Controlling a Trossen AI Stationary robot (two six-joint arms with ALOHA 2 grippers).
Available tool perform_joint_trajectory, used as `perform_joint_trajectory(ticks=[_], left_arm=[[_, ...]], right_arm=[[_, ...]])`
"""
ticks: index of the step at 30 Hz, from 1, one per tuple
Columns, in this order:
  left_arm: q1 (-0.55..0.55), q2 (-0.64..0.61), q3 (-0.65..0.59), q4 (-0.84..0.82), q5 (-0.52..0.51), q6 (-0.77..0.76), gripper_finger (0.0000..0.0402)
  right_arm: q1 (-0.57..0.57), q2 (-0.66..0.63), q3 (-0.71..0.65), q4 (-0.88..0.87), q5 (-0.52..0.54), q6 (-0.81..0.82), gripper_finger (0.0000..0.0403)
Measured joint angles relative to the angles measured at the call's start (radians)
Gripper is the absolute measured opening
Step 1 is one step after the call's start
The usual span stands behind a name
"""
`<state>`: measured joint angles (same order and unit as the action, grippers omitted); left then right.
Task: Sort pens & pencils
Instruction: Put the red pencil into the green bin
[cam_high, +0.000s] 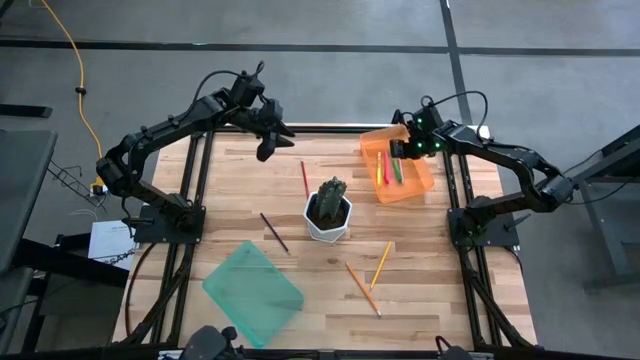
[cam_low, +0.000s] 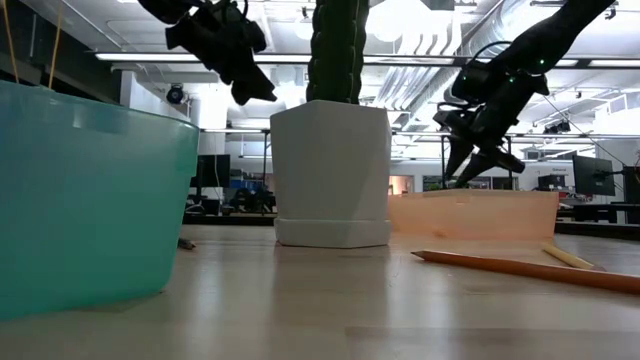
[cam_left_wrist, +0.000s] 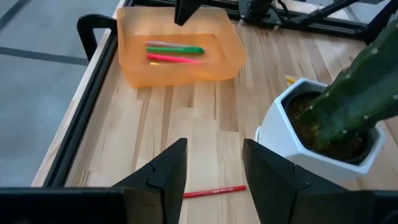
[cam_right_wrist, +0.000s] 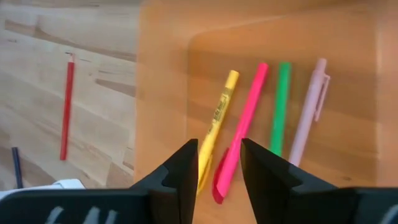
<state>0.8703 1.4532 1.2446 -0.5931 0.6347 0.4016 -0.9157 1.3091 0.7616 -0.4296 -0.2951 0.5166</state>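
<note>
Several pens lie flat in the orange tray (cam_high: 398, 165) at the far right: yellow (cam_right_wrist: 221, 118), pink-red (cam_right_wrist: 242, 140), green (cam_right_wrist: 280, 109) and pale pink (cam_right_wrist: 308, 112). My right gripper (cam_right_wrist: 217, 165) hangs open just above the tray (cam_low: 470, 165), over the yellow and pink-red pens, holding nothing. On the wood lie a red pencil (cam_high: 304, 178), a dark pencil (cam_high: 273, 231), an orange pencil (cam_high: 362, 288) and a yellow-orange pencil (cam_high: 381, 264). My left gripper (cam_left_wrist: 214, 168) hovers open and empty just left of centre towards the back, above the red pencil (cam_left_wrist: 214, 191).
A white pot with a cactus (cam_high: 328, 212) stands mid-table between the arms. A teal tray (cam_high: 253, 292) sits at the near left. The black frame rails (cam_high: 200, 180) run along the table's left and right sides.
</note>
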Motion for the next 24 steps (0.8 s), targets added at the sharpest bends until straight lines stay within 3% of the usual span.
perform_joint_trajectory(ticks=[7,17,24], left_arm=[[0.000,0.000,0.000,-0.077,-0.082,0.048,0.0142],[-0.001,0.000,0.000,-0.120,-0.119,0.216,0.0143],[-0.060,0.007,0.000,-0.144,-0.307,0.416,0.0143]], right_arm=[[0.024,-0.022,0.000,0.158,-0.119,0.028,0.0112],[0.086,-0.070,0.001,0.629,-0.338,0.216,0.0113],[0.092,-0.099,0.002,0.745,-0.353,0.295,0.0113]])
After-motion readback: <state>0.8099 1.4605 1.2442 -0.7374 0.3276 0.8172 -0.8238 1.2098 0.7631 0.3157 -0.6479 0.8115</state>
